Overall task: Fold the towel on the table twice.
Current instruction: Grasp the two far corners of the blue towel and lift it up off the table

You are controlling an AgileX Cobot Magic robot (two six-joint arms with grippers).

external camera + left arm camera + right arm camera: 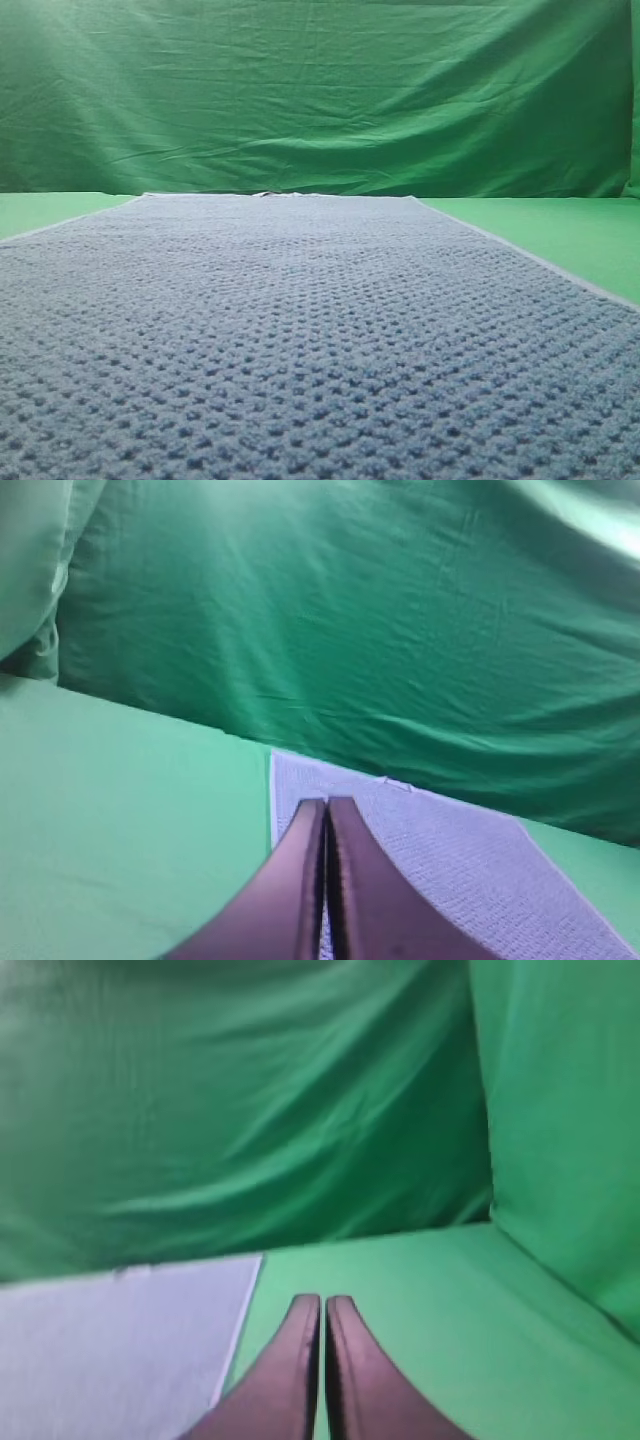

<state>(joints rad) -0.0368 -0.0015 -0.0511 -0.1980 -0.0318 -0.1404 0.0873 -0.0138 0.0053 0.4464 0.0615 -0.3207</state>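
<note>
The towel (300, 340) lies spread flat on the table (560, 235). Left gripper (326, 805) and right gripper (322, 1302): fingers pressed together, gripping nothing, each above a towel side edge.

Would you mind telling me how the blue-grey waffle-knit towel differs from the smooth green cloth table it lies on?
The blue-grey waffle-knit towel is bumpy; the smooth green cloth table shows no weave. The towel is blue-grey with a pale hem, the table plain bright green. The towel stops short of the table's sides, leaving green strips bare. Both lie flat, and neither gripper touches them.
</note>
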